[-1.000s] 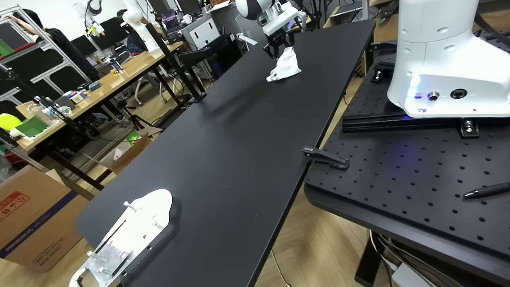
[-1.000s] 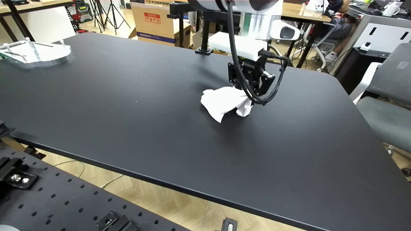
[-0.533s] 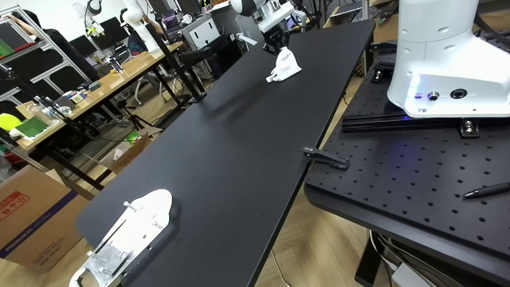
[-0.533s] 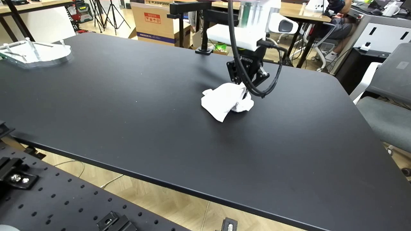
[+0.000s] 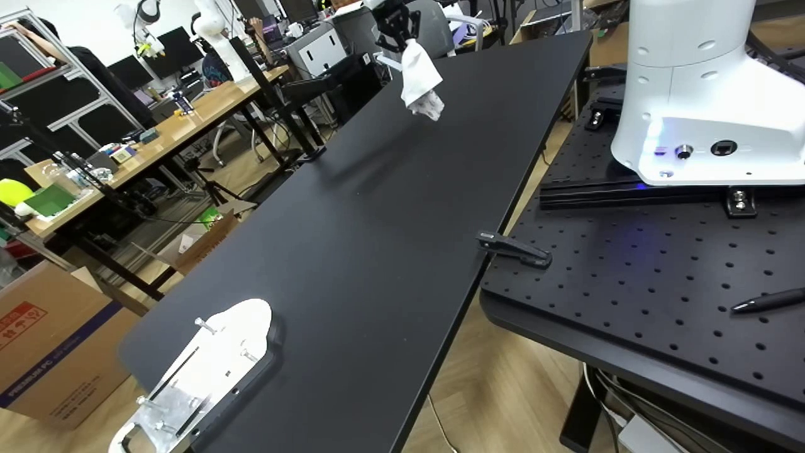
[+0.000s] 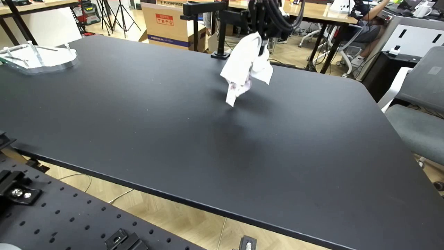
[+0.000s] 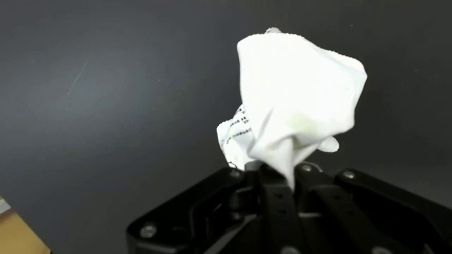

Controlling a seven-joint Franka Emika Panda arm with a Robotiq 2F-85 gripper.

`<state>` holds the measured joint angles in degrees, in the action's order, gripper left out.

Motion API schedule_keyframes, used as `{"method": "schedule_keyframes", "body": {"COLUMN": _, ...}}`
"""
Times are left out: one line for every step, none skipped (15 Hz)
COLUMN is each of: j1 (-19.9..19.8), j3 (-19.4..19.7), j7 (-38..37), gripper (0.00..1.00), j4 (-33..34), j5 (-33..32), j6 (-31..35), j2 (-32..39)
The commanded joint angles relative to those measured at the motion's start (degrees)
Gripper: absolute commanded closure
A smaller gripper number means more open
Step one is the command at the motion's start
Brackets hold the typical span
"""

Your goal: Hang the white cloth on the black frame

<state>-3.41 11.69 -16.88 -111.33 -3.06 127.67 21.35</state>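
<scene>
you've got your black two-fingered robotiq gripper pinched narrow on the gathered top of the crumpled white fabric cloth, over the broad black table! its long axis hangs steeply, free end down, the lowest corner slanting left in an exterior view; the black upright frame stands apart at the table's edge.

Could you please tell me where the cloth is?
The cloth hangs from the gripper over the table; in an exterior view, it's upper middle, just right of the frame's post.
</scene>
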Motion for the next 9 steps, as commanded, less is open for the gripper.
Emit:
{"method": "schedule_keyframes", "body": {"j1": 3.34, "j3": -1.49, "j7": -5.06, "gripper": 0.99, "j4": 6.52, "j5": -3.40, "j6": -7.11, "j2": -2.88}}
{"method": "schedule_keyframes", "body": {"j1": 4.32, "j3": -2.30, "j7": -5.81, "gripper": 0.99, "j4": 8.74, "j5": -4.14, "j6": -8.03, "j2": -2.90}}
{"method": "schedule_keyframes", "body": {"j1": 5.29, "j3": -3.22, "j7": -6.35, "gripper": 0.99, "j4": 11.09, "j5": -4.67, "j6": -9.01, "j2": -2.57}}
{"method": "schedule_keyframes", "body": {"j1": 6.16, "j3": -4.19, "j7": -6.53, "gripper": 0.99, "j4": 13.66, "j5": -5.09, "j6": -9.91, "j2": -1.78}}
{"method": "schedule_keyframes", "body": {"j1": 7.08, "j3": -5.07, "j7": -6.89, "gripper": 0.99, "j4": 15.56, "j5": -5.37, "j6": -10.91, "j2": -1.40}}
{"method": "schedule_keyframes", "body": {"j1": 8.10, "j3": -5.86, "j7": -7.55, "gripper": 0.99, "j4": 16.71, "j5": -6.01, "j6": -11.46, "j2": -1.47}}
{"method": "schedule_keyframes", "body": {"j1": 9.22, "j3": -6.71, "j7": -7.98, "gripper": 0.99, "j4": 17.90, "j5": -6.61, "j6": -12.17, "j2": -1.45}}
{"method": "schedule_keyframes", "body": {"j1": 10.15, "j3": -7.47, "j7": -8.22, "gripper": 0.99, "j4": 19.09, "j5": -7.18, "j6": -12.92, "j2": -1.26}}
{"method": "schedule_keyframes", "body": {"j1": 11.01, "j3": -8.16, "j7": -8.33, "gripper": 0.99, "j4": 20.35, "j5": -7.56, "j6": -13.37, "j2": -0.78}}
